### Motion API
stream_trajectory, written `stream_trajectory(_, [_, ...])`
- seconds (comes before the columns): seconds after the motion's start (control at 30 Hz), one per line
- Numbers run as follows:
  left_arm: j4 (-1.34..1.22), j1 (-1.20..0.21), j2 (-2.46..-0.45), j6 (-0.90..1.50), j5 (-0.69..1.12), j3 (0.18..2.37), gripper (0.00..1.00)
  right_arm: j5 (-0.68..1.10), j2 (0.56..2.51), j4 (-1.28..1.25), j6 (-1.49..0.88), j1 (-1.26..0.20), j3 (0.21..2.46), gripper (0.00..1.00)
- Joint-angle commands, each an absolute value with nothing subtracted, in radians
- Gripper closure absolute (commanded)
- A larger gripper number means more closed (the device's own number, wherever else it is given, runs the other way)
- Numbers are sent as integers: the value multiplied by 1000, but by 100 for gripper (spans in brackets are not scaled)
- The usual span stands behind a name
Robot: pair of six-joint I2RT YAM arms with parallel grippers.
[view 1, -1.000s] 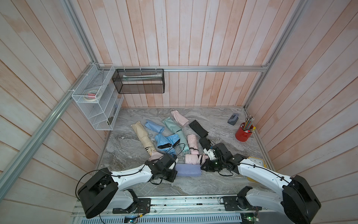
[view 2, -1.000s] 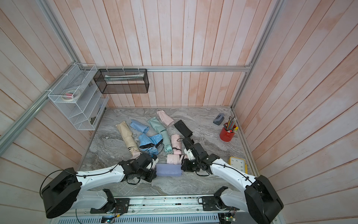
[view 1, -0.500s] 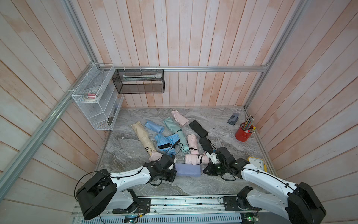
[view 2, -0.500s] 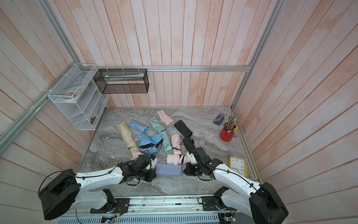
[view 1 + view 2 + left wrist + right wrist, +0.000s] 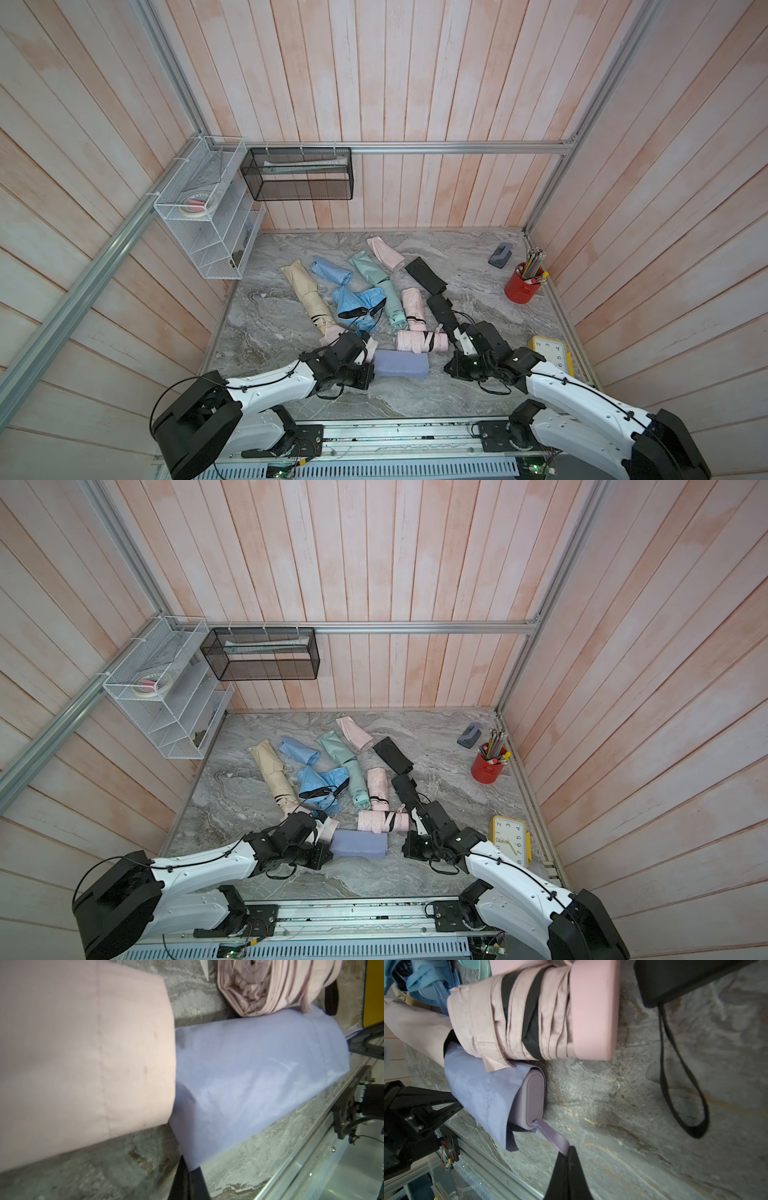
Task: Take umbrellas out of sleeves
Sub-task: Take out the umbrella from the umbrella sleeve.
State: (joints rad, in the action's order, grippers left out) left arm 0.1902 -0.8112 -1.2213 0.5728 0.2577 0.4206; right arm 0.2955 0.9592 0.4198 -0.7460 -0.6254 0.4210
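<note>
The right end effector [image 5: 566, 1152] is closed narrowly on the lavender wrist cord [image 5: 550, 1132], which is drawn taut from the lavender umbrella [image 5: 534, 1099]. Only the handle end of that umbrella is exposed, at the mouth of the lavender sleeve [image 5: 477, 1093]. The left end effector [image 5: 189, 1167] is shut, and a corner of the sleeve's far, closed end appears to be pinched in it. The sheathed umbrella is found near the front edge of the surface [image 5: 415, 399], between the two arms.

Several failures can be expected from here. The pull is carried by a thin, slick cord alone, so it may be lost from the fingertips if the fabric binds. Only a little cloth seems to be held at the closed end. If that is released, sleeve and umbrella would be dragged together and nothing extracted. The pink umbrella [image 5: 519, 1016] is resting on the sleeve near its mouth, so it may be dragged along or may pin the fabric. The black strap [image 5: 683, 1093] is looped on the surface just beside the pulling end effector and could be snagged. The yellow clock [image 5: 550, 353], near the right arm, could be knocked.
</note>
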Motion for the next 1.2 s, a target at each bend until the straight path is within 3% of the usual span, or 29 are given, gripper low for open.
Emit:
stream_trajectory(0.0, [203,-787,-1201,574,268,396,100,229,952,450,-770,-615,423,100])
stream_trajectory(1.17, [233,-731,-1167,576,262,382,100,119,895,531,-784,-550,427,100])
